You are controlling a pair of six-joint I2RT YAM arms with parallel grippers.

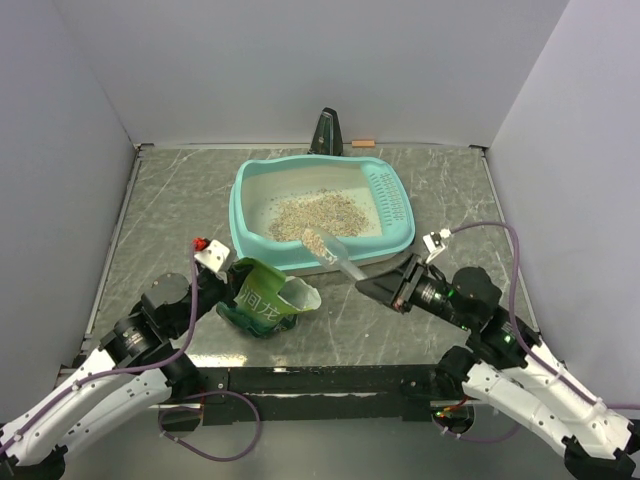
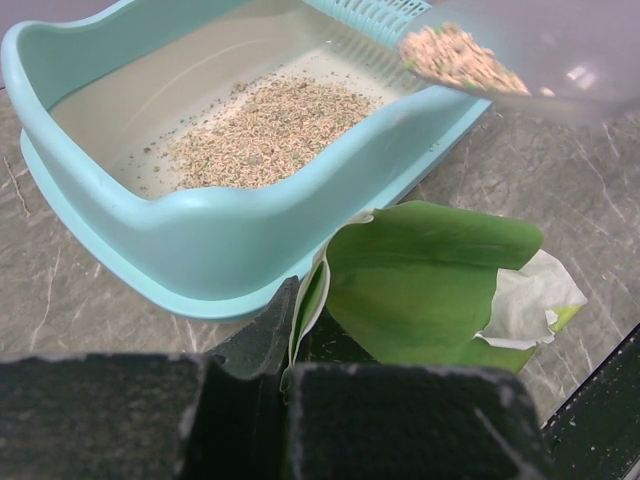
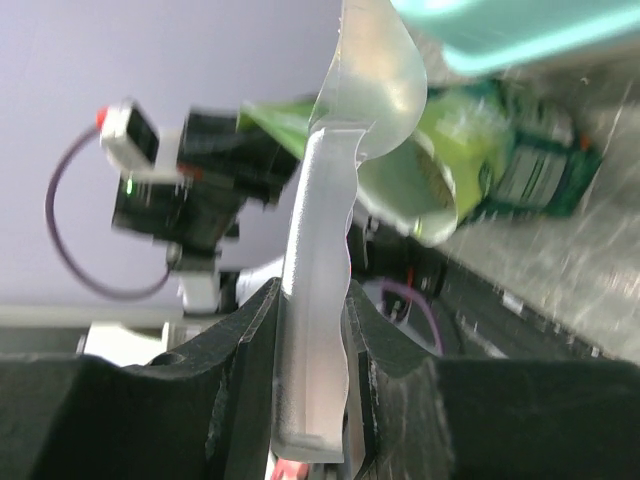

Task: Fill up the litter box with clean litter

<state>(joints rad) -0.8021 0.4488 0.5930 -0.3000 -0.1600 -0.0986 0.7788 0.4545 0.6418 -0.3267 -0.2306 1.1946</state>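
- Guessing this is somewhere around the early-middle of the job. The box (image 1: 275,255) sits mid-counter (image 1: 160,220), and the litter (image 1: 315,215) in it is only a thin patch in the centre, with lots of bare whitish floor around it.
- One more load looks ready to go: the scoop (image 1: 335,255) hangs over the near rim with a small pile of granules in its bowl, not tipped out yet.
- Right hand (image 3: 312,300) is partly closed on the scoop's handle, gripping it between both fingers.
- Left hand (image 2: 290,350) is clamped tight on the edge of the bag (image 2: 430,280), which stands just in front of the box with its mouth open.
- Left to do, I'd say: dump this scoopful, then do quite a few more before the floor is properly covered.
- The box is smooth teal plastic with a rounded rim, a pale inside and a slotted grid at one end.
- The litter is loose, speckled beige-grey crumbs, like coarse sand. It should pour easily, and would probably scatter if dropped from high up.
- The scoop is clear, thin plastic with a wavy-edged handle, and it looks a bit slippery.
- The bag is floppy green film, white inside, with a creased, folded-over lip. My bet is it slumps if let go.
- The counter is flat, with a grey marbled look.
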